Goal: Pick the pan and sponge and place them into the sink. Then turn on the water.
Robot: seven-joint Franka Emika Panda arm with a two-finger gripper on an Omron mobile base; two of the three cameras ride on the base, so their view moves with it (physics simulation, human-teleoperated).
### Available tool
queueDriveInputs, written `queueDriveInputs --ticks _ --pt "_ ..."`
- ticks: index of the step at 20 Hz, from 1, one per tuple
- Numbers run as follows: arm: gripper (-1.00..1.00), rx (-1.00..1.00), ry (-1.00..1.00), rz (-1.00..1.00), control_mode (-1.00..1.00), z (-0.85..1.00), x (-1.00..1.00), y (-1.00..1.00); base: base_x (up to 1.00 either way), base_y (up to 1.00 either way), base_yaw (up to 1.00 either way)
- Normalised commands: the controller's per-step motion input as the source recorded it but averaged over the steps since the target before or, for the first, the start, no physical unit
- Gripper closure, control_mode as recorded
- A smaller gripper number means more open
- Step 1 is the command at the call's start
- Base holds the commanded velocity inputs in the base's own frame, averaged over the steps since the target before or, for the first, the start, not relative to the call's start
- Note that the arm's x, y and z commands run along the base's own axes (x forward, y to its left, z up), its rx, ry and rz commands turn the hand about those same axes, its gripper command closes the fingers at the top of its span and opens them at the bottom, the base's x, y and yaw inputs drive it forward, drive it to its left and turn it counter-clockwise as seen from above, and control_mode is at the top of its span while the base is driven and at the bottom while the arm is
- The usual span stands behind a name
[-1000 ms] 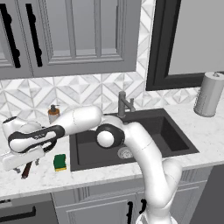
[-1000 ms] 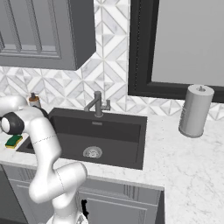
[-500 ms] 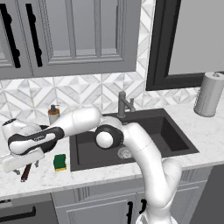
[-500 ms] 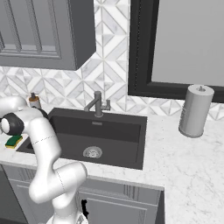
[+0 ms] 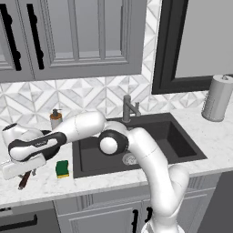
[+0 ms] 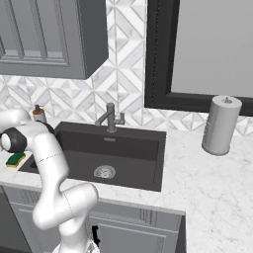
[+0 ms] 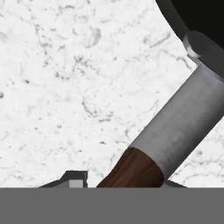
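Observation:
The pan's black rim (image 7: 199, 17) shows at the top right of the hand view, and its handle runs down from a grey collar (image 7: 181, 124) into reddish-brown wood (image 7: 131, 173). My gripper (image 7: 122, 183) is partly shut, its two dark tips straddling the wooden part close above the marble. In the left base view my gripper (image 5: 22, 173) hangs low over the far left counter, and the handle's end (image 5: 23, 180) pokes out beneath it. The green-and-yellow sponge (image 5: 62, 168) (image 6: 15, 159) lies on the counter just left of the sink (image 5: 182, 145) (image 6: 148, 143). No water runs from the faucet (image 5: 129, 109) (image 6: 109, 117).
A soap bottle (image 5: 56, 119) (image 6: 38, 112) stands against the backsplash behind the sponge. A paper towel roll (image 5: 217, 98) (image 6: 221, 124) stands on the counter right of the sink. My arm stretches across the sink's left end. Wall cabinets hang above.
The hand has sunk a little lower and nearer the counter over the pan handle. Sponge and faucet are unmoved, but the pan's handle end has shifted left and toward the counter's front edge.

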Motion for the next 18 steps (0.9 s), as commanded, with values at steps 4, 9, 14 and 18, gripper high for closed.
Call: queueDriveInputs --ticks 4,9,14,18 --pt "1.00 0.00 0.00 0.00 -1.00 -0.08 0.00 0.00 0.00 0.00 0.00" --pt "1.00 0.00 0.00 0.00 -1.00 0.00 0.00 0.00 0.00 0.00 0.00" --pt "1.00 0.00 -0.03 -0.05 -1.00 0.20 -0.04 -0.08 0.00 0.00 0.00" --pt "1.00 0.00 -0.02 -0.25 -1.00 0.56 -0.06 -0.16 0.00 0.00 0.00"
